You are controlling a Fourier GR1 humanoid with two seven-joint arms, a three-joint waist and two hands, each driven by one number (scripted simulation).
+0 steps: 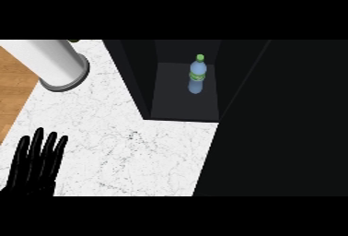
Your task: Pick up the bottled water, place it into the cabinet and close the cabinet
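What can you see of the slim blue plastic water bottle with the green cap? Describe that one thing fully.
The water bottle is slim, pale blue and see-through, plastic by its look, with a green cap closing its top and a green label round its lower middle. It stands upright on the dark floor of the open black cabinet, clear of both side walls. Only that floor touches it.

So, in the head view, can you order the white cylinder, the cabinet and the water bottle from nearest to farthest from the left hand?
1. White cylinder, back left, and cabinet, its front corner near the centre: too close to call.
2. Water bottle, upright inside the cabinet, farthest from the left hand.
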